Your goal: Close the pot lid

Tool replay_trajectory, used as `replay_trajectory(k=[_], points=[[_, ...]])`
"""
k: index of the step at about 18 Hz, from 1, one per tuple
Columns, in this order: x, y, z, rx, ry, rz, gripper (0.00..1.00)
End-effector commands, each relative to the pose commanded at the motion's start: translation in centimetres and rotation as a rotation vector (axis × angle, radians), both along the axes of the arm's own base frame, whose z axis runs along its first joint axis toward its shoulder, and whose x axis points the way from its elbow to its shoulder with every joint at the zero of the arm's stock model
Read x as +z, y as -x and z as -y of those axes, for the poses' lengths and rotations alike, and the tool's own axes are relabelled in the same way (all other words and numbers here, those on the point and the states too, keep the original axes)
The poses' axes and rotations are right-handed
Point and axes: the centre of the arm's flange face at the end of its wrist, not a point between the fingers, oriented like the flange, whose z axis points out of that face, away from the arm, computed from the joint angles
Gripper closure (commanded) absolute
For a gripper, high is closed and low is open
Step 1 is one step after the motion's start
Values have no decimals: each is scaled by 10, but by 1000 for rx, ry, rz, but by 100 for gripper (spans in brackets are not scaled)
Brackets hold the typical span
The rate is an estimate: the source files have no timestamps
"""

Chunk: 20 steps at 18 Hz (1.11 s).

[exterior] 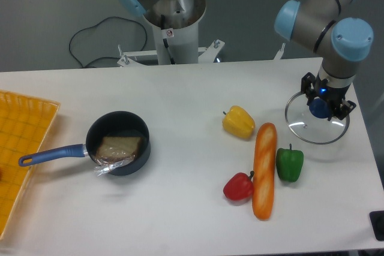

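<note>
- The claw [327, 104] is holding the lid [317, 125] up over the right end of the desk [180, 118], its two fingers bracketing the blue knob [320, 108] – they are looking closed on it, though how firmly they are pinching is hard to tell from this angle
- The lid is hanging flat or nearly so above the desk, near the green pepper [290, 164] and the baguette [264, 170], well apart from the pot [118, 142]
- The pot is standing open on the left, its long blue handle [51, 154] pointing toward the yellow tray [24, 148]; something brownish in shiny wrap is lying inside
- Handling, as I am judging it – the glass disc is being stiff, fairly weighty for its size, slick and breakable, so the rim is offering a poor hold; the knob is the sensible place to grip, centred so the disc is hanging level
- A loose pinch is risking a tilt or slip over the yellow pepper [239, 122] and red pepper [239, 186]
</note>
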Motion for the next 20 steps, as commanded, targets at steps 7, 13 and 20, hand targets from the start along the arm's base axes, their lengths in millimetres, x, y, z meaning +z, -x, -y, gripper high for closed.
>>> replay_trajectory(k=[7,13,20], points=[[2,-1,0,-2,0,-1,38],[4,-4,0,-3,-1,-4,38],[10,-7,0,-2,-7,-11,38]])
